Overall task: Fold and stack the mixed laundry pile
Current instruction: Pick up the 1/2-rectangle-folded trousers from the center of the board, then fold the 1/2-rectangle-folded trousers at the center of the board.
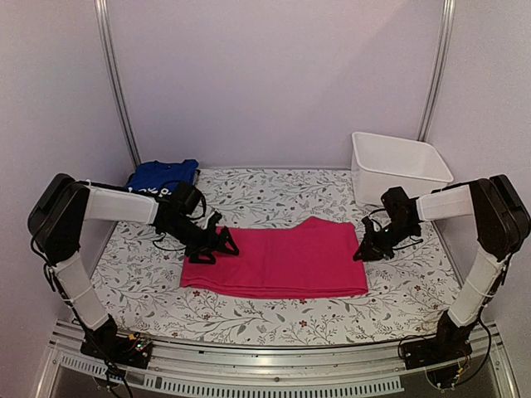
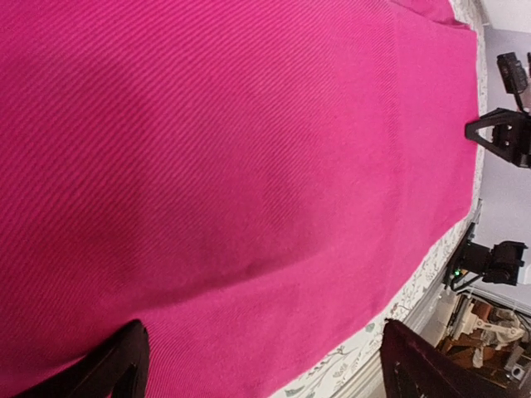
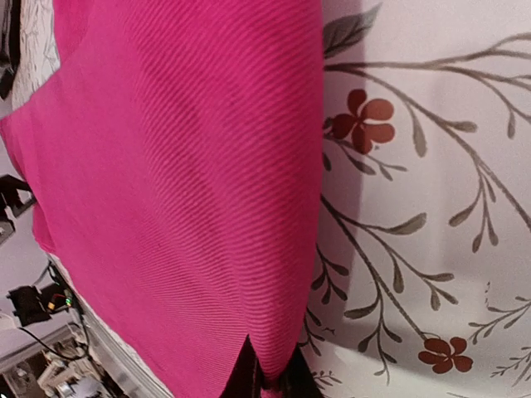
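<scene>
The magenta-pink garment (image 1: 282, 259) lies folded flat in the middle of the floral table covering. It fills the left wrist view (image 2: 232, 166) and the left half of the right wrist view (image 3: 166, 182). My left gripper (image 1: 217, 245) is at its left edge, open, its jaws spread wide just above the cloth (image 2: 265, 365). My right gripper (image 1: 365, 250) is at its right edge and shut, pinching the cloth's edge (image 3: 270, 377). The royal-blue garment (image 1: 163, 176) lies at the back left behind the left arm. The grey collared shirt is out of view.
A white plastic bin (image 1: 398, 166) stands at the back right, just behind the right gripper. The floral table covering (image 1: 274, 199) spreads around the garment. Walls close the back and sides, and a metal rail (image 1: 274, 356) runs along the near edge.
</scene>
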You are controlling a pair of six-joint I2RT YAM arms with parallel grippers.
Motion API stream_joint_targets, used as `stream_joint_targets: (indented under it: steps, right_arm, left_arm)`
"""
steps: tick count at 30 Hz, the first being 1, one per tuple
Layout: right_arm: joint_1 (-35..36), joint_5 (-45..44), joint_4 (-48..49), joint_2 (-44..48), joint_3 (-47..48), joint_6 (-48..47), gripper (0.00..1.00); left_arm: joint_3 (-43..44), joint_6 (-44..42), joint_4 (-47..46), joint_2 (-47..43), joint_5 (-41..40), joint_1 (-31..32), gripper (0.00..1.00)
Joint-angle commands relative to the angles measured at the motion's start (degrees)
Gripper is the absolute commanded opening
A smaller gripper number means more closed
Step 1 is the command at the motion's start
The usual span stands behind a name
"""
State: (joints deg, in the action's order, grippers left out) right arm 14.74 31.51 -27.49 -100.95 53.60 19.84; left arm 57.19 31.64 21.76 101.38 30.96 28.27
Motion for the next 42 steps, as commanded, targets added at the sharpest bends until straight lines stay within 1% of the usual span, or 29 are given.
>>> stream_joint_targets:
  steps: [1, 6, 10, 13, 15, 18, 19, 29, 31, 35, 37, 42]
  right_arm:
    - [-4.4, 3.8, -1.1, 3.3, 0.6, -1.0, 0.0]
    - [-9.6, 4.6, -6.9, 10.2, 3.6, -2.5, 0.0]
    - [-12.4, 4.8, -11.5, 13.7, 6.5, -4.4, 0.0]
    - [-13.3, 6.8, -13.6, 14.9, 8.2, -5.1, 0.0]
    - [-13.3, 10.3, -13.5, 14.9, 9.9, -5.1, 0.0]
    - [-12.4, 16.3, -10.7, 14.8, 11.4, -1.3, 0.0]
    - [-11.4, 16.6, -9.9, 14.9, 12.2, 0.5, 0.0]
    - [-2.1, 16.6, -5.5, 11.4, 17.6, 7.4, 0.0]
    - [-0.6, 16.7, -4.3, 10.4, 19.0, 8.8, 0.0]
    - [3.3, 16.8, -1.1, 7.7, 22.1, 12.0, 0.0]
    - [5.6, 16.9, 0.7, 5.6, 24.2, 13.5, 0.0]
    - [11.3, 16.7, 4.2, -0.9, 31.5, 17.5, 0.0]
  left_arm:
    - [1.0, -0.6, 1.5, -1.2, -4.6, -1.5, 0.99]
    - [2.8, -1.0, 3.6, -4.6, -6.4, -2.5, 1.0]
    - [2.9, -1.6, 4.6, -6.7, -8.0, -3.0, 1.0]
    - [2.0, -1.7, 4.4, -6.4, -7.3, -3.1, 1.0]
    - [0.8, -0.7, 2.4, -5.5, -5.8, -3.1, 1.0]
    - [-0.9, 1.3, -2.6, -4.2, -2.1, -3.0, 1.0]
    - [-1.5, 2.2, -4.5, -3.6, -1.1, -3.0, 1.0]
    - [-5.5, 12.2, -25.0, 3.6, 7.7, -2.6, 0.7]
    - [-5.0, 12.5, -26.6, 5.0, 8.7, -1.8, 0.63]
    - [-3.9, 13.1, -28.6, 7.7, 10.8, -0.3, 0.4]
    - [-3.7, 13.7, -29.6, 8.8, 11.4, 0.3, 0.31]
    - [-3.5, 14.0, -29.9, 10.0, 11.8, 1.1, 0.19]
